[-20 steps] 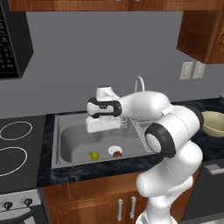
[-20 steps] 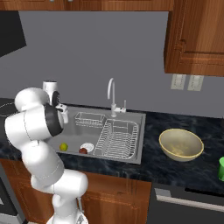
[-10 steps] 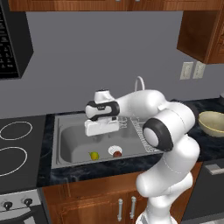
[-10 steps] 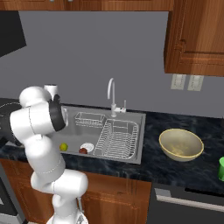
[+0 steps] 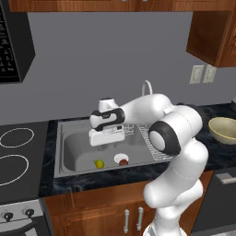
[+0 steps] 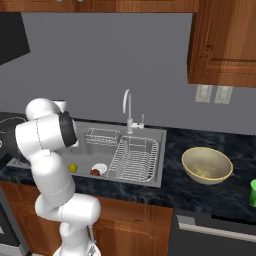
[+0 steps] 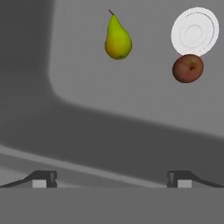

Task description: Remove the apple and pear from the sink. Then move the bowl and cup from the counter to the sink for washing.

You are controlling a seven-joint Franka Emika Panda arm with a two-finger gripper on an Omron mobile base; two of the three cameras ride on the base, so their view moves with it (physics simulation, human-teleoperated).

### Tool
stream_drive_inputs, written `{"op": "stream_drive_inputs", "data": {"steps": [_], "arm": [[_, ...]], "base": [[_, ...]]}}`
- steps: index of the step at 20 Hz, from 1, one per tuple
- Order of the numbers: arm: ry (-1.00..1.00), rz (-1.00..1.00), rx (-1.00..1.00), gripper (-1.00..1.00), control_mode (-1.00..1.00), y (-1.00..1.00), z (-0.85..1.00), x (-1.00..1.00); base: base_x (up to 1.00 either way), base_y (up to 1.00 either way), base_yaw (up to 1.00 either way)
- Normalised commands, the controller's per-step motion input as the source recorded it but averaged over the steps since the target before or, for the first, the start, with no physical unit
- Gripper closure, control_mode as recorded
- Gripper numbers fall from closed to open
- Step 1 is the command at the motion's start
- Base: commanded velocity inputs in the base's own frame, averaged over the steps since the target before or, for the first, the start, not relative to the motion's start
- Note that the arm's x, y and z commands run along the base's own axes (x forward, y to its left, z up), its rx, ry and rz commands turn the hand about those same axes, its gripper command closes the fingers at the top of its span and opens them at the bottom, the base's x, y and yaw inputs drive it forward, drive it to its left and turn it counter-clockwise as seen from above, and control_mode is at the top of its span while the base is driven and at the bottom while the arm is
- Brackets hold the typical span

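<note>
Claw [image 7: 112,179] spread wide and empty, poised above the sink [image 5: 73,147] for a fruit pick – pear [image 7: 117,38] and apple [image 7: 187,68] on the basin floor, apple touching the drain [image 7: 194,30], pear near it

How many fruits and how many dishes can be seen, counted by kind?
Fruits: 2, the pear and the apple, both in the sink.
Dishes: 2, the bowl and the cup, both on the counter.
Total: 4.

Bare sink [image 7: 131,118] floor surrounds pear [image 7: 117,37]; apple [image 7: 187,68] touches drain [image 7: 194,30].
</note>
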Motion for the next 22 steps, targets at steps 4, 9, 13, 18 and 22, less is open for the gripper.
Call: {"op": "stream_drive_inputs", "data": {"steps": [4, 9, 13, 18, 22], "arm": [[0.00, 0.00, -0.03, -1.00, -1.00, 0.00, -0.12, 0.08], [0.00, 0.00, -0.04, -1.00, -1.00, 0.01, -0.12, 0.06], [-0.01, 0.00, -0.03, -1.00, -1.00, 0.02, -0.13, 0.05], [-0.06, 0.00, -0.02, -1.00, -1.00, 0.02, -0.15, 0.05], [-0.04, -0.01, 0.00, -1.00, -1.00, 0.00, -0.15, 0.05]], "base": [[0.00, 0.00, 0.00], [0.00, 0.00, 0.00], [0.00, 0.00, 0.00], [0.00, 0.00, 0.00], [0.00, 0.00, 0.00]]}}
